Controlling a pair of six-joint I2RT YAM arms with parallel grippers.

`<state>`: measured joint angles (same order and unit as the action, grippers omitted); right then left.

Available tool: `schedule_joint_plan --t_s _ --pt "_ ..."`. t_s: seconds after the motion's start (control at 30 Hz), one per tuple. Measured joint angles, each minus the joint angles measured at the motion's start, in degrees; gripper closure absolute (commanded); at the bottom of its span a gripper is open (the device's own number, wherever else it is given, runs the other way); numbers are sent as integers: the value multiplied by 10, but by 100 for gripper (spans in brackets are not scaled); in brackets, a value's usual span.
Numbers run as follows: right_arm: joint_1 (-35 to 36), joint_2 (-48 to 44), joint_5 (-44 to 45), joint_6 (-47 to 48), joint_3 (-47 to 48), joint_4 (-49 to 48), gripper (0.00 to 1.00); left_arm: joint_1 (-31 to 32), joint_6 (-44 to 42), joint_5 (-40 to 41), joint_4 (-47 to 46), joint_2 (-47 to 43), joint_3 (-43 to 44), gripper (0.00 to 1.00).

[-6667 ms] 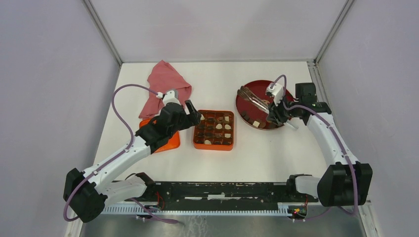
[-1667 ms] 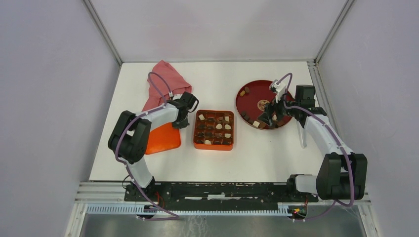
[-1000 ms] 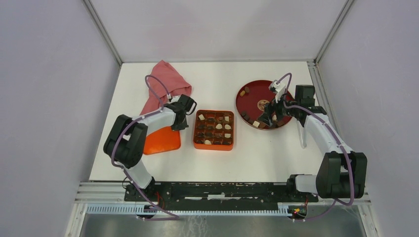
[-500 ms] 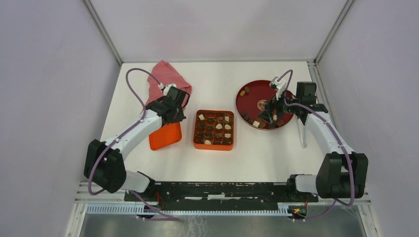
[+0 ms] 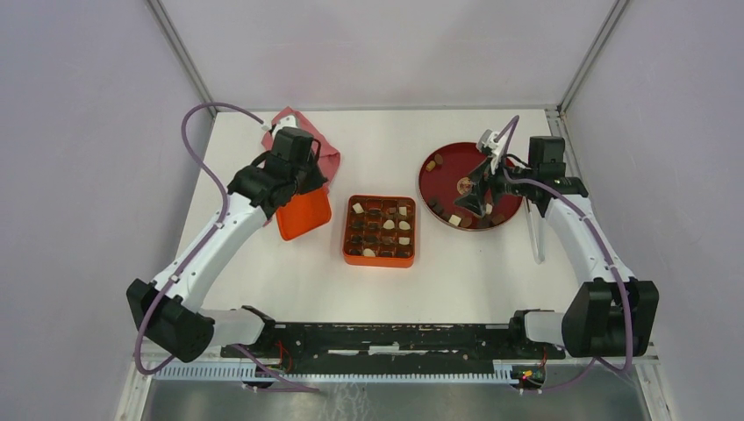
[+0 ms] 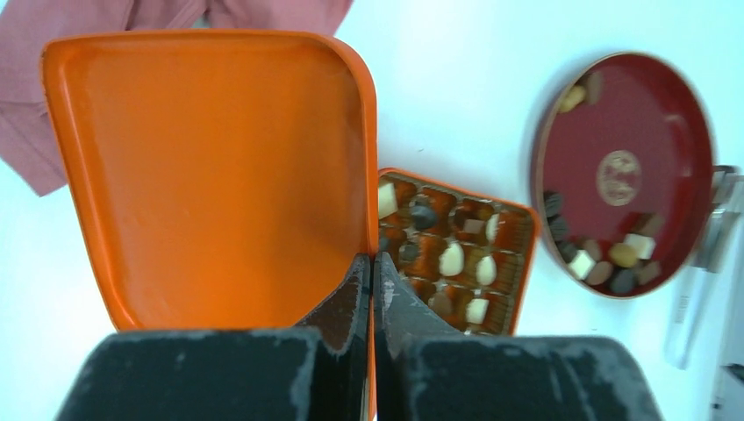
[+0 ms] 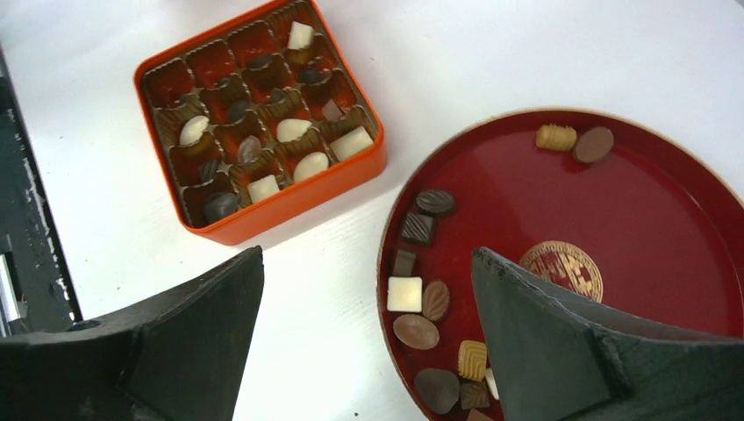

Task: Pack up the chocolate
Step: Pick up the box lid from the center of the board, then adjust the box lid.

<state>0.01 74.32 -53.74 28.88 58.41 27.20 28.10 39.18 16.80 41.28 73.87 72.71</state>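
A: The left gripper (image 6: 372, 263): pinched shut on the rim of an orange lid (image 6: 211, 167). Holds it tilted, hollow side facing the wrist camera, with a pink cloth (image 6: 272, 10) just behind.

B: And the right gripper (image 7: 367, 263)?

A: Spread wide, gripping nothing. Hovers above the dark red plate (image 7: 667, 219), on the side nearest the box.

B: Where to find the chocolate (image 7: 294, 130)?

A: In two places. Partly in the orange box (image 7: 263, 224), flat on the white table (image 5: 456, 272) between lid and plate, touching neither. Square, gridded into small brown-lined cells. One piece to a cell in most of them, cream-white or dark brown, with a couple of bare-looking cells at one corner.

B: And the rest?

A: Loose on the plate. One cluster along the rim nearest the box: dark blocks, a white square, brown ovals, a ridged tan piece. Two more well apart at the far rim, one ridged tan, one round brown, side by side. Gold emblem at the plate's centre, partly hidden behind a finger.
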Motion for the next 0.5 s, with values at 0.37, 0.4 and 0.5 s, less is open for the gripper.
schedule_joint_plan --t_s 0.37,0.4,0.5 --pt "43 -13 -23 5 29 5 8 0 43 -76 -23 -22 99 98" --pt "43 -13 -23 -1 30 2 8 0 45 -83 -27 -23 106 98" --pt "47 -21 -12 -14 30 -13 8 0 59 -104 -46 -27 125 98"
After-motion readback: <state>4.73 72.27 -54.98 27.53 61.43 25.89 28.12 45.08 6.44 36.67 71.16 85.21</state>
